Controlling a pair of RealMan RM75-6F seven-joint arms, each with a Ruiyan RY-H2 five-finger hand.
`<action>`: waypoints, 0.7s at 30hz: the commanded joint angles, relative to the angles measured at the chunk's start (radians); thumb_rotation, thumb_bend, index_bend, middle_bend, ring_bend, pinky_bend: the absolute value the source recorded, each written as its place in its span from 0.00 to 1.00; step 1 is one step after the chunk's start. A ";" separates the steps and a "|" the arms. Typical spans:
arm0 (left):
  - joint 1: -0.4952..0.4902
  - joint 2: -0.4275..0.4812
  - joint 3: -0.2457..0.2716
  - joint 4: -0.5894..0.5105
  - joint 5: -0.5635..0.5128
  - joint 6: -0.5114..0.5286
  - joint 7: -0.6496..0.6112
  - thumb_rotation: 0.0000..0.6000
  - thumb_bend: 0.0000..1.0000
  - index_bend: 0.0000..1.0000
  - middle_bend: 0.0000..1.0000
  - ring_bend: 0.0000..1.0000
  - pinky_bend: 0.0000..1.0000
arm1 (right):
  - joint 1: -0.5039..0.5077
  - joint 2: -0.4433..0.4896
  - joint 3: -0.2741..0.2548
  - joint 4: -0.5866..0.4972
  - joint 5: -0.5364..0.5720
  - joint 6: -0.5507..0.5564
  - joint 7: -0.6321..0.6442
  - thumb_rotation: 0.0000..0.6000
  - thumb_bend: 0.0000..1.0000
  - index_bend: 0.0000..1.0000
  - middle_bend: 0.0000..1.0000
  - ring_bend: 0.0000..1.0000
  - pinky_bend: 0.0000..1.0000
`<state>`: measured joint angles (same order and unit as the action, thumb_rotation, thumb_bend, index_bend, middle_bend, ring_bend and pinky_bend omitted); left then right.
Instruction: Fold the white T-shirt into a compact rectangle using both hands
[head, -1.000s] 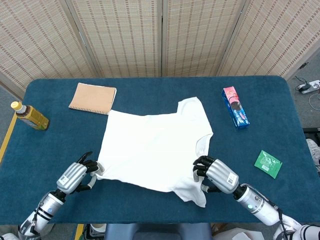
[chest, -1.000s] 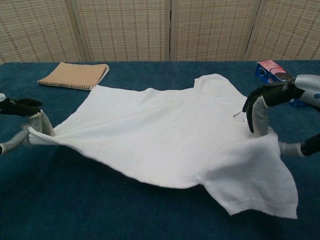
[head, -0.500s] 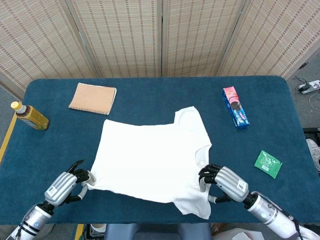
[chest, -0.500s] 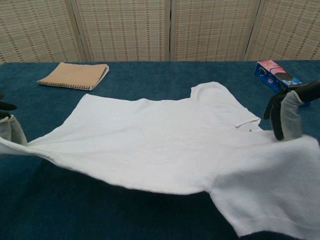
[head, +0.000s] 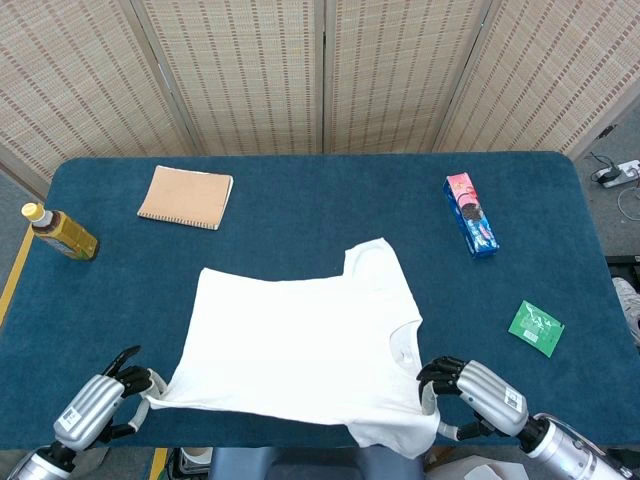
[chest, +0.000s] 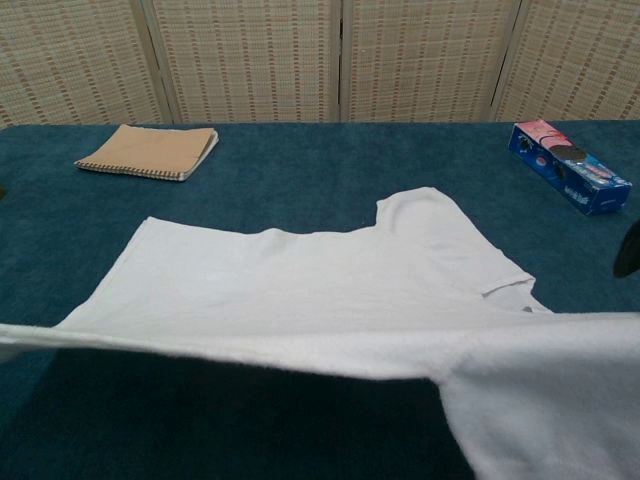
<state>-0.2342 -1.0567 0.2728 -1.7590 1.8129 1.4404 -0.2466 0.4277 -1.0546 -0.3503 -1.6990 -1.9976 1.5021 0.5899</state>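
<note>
The white T-shirt (head: 300, 355) (chest: 300, 290) lies spread over the near half of the blue table, its near edge lifted off the cloth. My left hand (head: 95, 408) pinches the shirt's near left corner at the table's front edge. My right hand (head: 475, 398) grips the shirt's near right part by the sleeve. The chest view shows the raised hem stretched across the frame; there the left hand is hidden, and only a dark sliver of the right hand (chest: 628, 250) shows at the right border.
A tan notebook (head: 186, 197) lies at the back left, a bottle (head: 60, 233) at the far left edge. A blue and pink box (head: 470, 214) lies at the back right, a green packet (head: 536, 327) at the right.
Both hands have drawn back toward the table's near edge, dragging the shirt with them. The shirt's far edge has slid nearer, away from the notebook.
</note>
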 joint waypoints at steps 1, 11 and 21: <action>0.019 0.016 0.020 -0.008 0.022 0.013 -0.004 1.00 0.61 0.74 0.41 0.33 0.03 | -0.013 0.025 -0.022 -0.015 -0.017 0.010 0.023 1.00 0.50 0.82 0.50 0.29 0.26; 0.074 0.051 0.060 -0.024 0.066 0.045 0.000 1.00 0.61 0.74 0.41 0.34 0.03 | -0.061 0.074 -0.061 -0.021 -0.052 0.051 0.079 1.00 0.51 0.84 0.51 0.29 0.26; 0.076 0.045 0.042 -0.040 0.042 -0.017 0.050 1.00 0.61 0.74 0.41 0.34 0.03 | -0.086 0.054 -0.044 0.000 -0.034 0.032 0.089 1.00 0.52 0.85 0.51 0.29 0.26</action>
<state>-0.1511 -1.0088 0.3249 -1.7937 1.8676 1.4427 -0.2123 0.3427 -0.9972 -0.3978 -1.7000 -2.0352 1.5380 0.6818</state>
